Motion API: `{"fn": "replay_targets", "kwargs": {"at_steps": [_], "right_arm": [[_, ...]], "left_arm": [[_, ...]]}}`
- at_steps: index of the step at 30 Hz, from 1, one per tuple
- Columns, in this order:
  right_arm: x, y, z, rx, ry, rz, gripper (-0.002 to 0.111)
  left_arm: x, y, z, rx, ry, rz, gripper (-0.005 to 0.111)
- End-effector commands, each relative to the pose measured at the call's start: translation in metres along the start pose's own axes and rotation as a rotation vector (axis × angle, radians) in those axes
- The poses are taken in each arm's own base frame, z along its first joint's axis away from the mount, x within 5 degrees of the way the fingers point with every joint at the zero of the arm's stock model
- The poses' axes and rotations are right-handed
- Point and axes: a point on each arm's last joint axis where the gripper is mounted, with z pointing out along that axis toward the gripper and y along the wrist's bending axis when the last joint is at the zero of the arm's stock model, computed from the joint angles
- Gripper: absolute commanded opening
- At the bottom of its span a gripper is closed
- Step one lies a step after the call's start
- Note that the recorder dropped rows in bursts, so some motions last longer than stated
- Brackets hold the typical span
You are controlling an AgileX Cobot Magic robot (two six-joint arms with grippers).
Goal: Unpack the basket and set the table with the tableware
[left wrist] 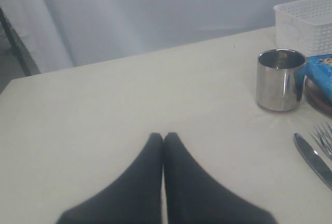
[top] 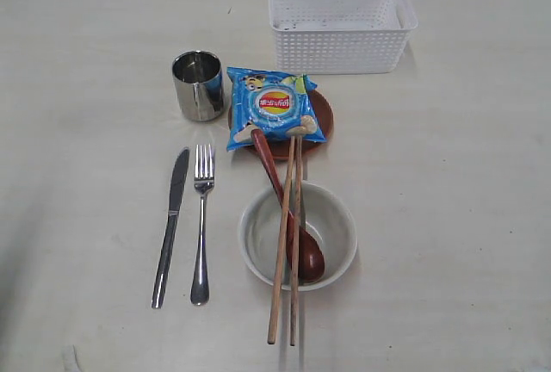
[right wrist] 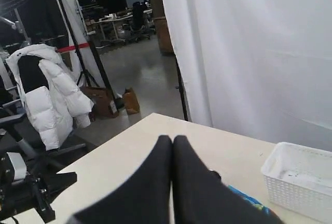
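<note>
Toward the far edge of the wide pale cream tabletop (top: 448, 217), the white perforated plastic basket (top: 336, 45) stands, apparently empty. Nearer lie a shiny steel cup (top: 197, 85), a blue chips bag (top: 274, 107) resting on a small brown round plate (top: 323, 112), a steel knife (top: 170, 226) and steel fork (top: 202, 221) side by side, and a white bowl (top: 258, 234) holding a brown wooden spoon (top: 310, 260), with two wooden chopsticks (top: 282, 243) laid across it. Unpacking looks finished and the setting essentially complete; the left gripper (left wrist: 164, 137) and right gripper (right wrist: 172, 140) each have black jaws pressed together, holding nothing.
</note>
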Motion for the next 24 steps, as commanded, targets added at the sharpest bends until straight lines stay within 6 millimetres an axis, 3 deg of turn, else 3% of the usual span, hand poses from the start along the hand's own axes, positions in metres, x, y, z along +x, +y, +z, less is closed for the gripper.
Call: {"fn": "replay_targets", "kwargs": {"at_steps": [1,7,12,17,24], "right_arm": [[0.020,-0.011,-0.016,0.088,-0.092,-0.120,0.000],[0.044,-0.023,-0.025,0.238,-0.301,-0.277,0.000],[0.066,-0.028,-0.022,0.448,-0.352,-0.379,0.000],[0.107,-0.052,0.004,0.640,-0.295,-0.397,0.000],[0.175,-0.085,0.029,0.668,-0.114,-0.388,0.000]], "left_arm": [[0.000,0.000,0.000,-0.004,-0.008,-0.008,0.000],[0.000,0.000,0.000,-0.004,-0.008,-0.008,0.000],[0.000,0.000,0.000,-0.004,-0.008,-0.008,0.000],[0.000,0.000,0.000,-0.004,-0.008,-0.008,0.000],[0.000,0.000,0.000,-0.004,-0.008,-0.008,0.000]]}}
